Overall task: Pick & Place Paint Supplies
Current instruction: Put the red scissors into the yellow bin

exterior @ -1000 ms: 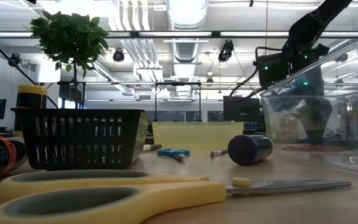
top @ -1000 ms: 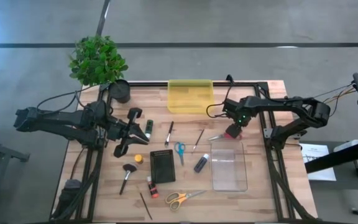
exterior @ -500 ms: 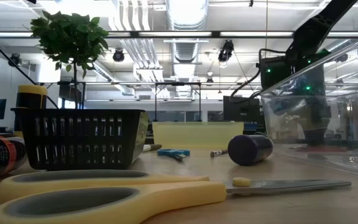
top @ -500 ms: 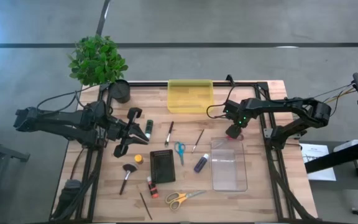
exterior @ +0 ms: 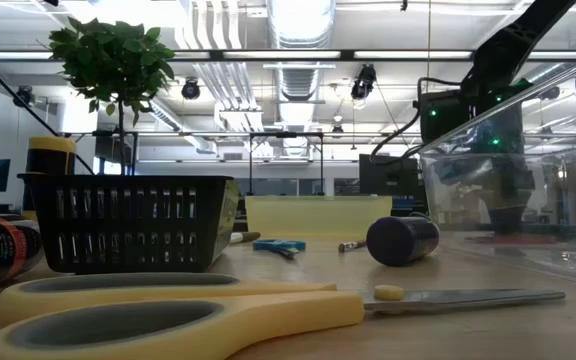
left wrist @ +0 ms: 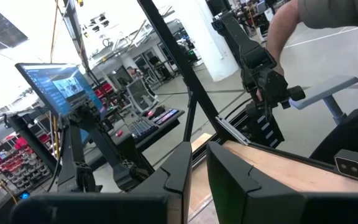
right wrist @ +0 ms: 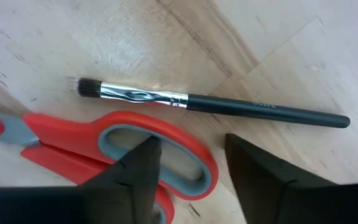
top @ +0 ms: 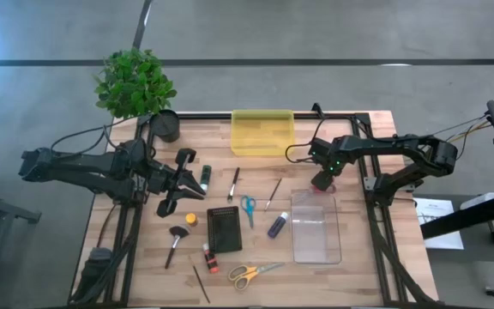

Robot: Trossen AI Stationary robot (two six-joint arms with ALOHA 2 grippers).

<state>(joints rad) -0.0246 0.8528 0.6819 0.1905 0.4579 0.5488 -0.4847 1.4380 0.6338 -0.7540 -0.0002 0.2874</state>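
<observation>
My right gripper (top: pixel 320 182) points down at the table just beyond the clear container's far edge, open. In its wrist view the fingers (right wrist: pixel 143 167) stand on either side of the handle loop of red scissors (right wrist: pixel 104 134). A thin dark-handled paintbrush (right wrist: pixel 241 106) lies flat just past the fingertips. My left gripper (top: pixel 191 179) hangs level above the table's left side, slightly open and holding nothing. A green tube (top: pixel 205 178) lies near it. Other paintbrushes (top: pixel 233 183) (top: pixel 273 192), a purple tube (top: pixel 277 225), a red tube (top: pixel 207 257) and a wide brush (top: pixel 175 242) lie on the wood.
A clear container (top: pixel 316 225) lies right beside my right gripper. A yellow tray (top: pixel 262 131) stands at the far edge, and a black basket (top: pixel 224 229), blue scissors (top: pixel 248 209) and yellow scissors (top: pixel 254 273) lie mid-table. A potted plant (top: pixel 135 81) stands at the far left.
My right gripper has sunk a little toward the table over the red scissors. In the high view it now covers their handle. The left arm and the things on the table have kept still.
</observation>
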